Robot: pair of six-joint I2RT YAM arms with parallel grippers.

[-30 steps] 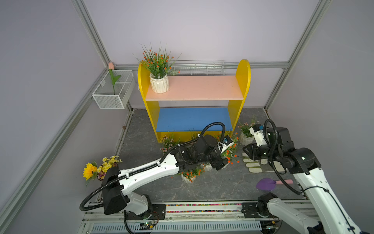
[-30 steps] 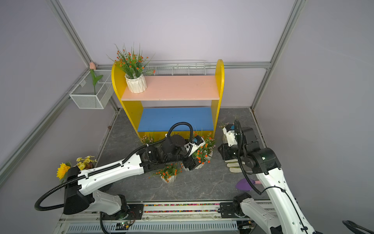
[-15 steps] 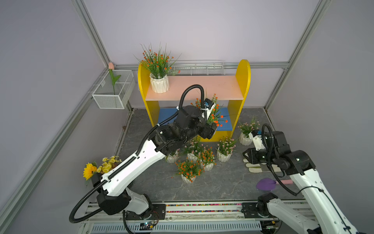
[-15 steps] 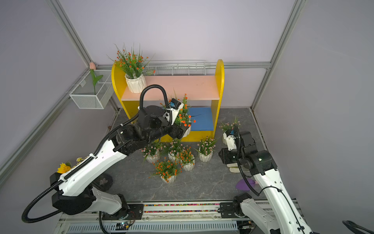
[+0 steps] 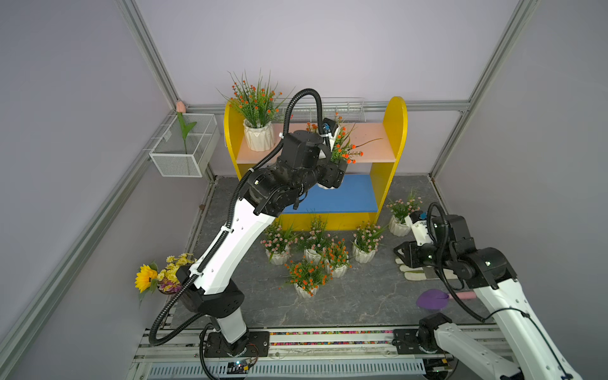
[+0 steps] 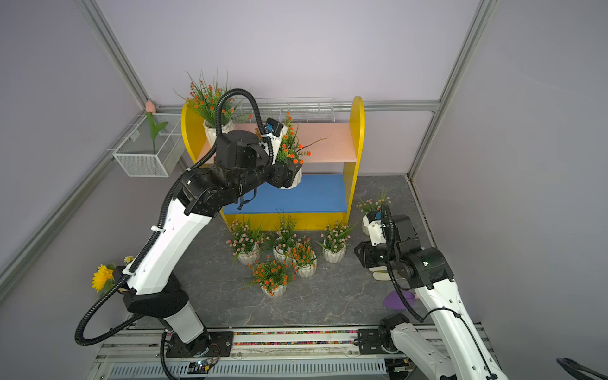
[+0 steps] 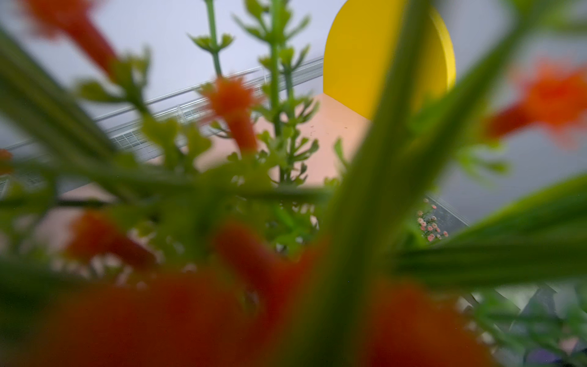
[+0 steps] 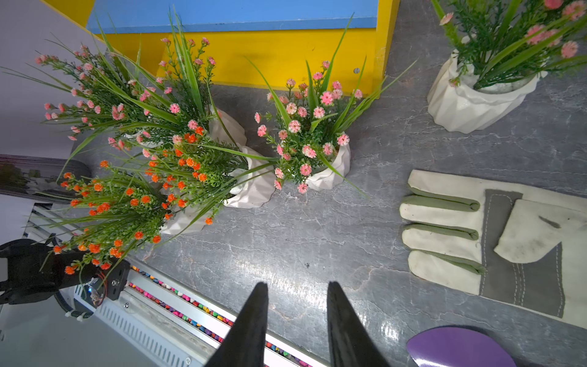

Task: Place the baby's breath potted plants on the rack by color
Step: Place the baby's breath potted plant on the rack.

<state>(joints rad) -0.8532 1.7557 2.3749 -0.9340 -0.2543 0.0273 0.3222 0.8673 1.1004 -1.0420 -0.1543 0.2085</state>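
Grey worktop (image 5: 362, 296) bears the rack (image 5: 396, 131) at its back edge; before it the left gripper (image 5: 336, 173) clamps an orange-flowered plant (image 5: 343, 149), the right gripper (image 8: 297, 286) hangs parted, empty.

Blurred orange-blossomed sprigs (image 7: 232, 98) crowd the lens, with the rack (image 7: 359, 54) showing behind.

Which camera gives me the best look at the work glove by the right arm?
The right wrist view: the glove lies nearly whole and sharp. In both top views the right arm hides most of it. The left wrist view misses it.
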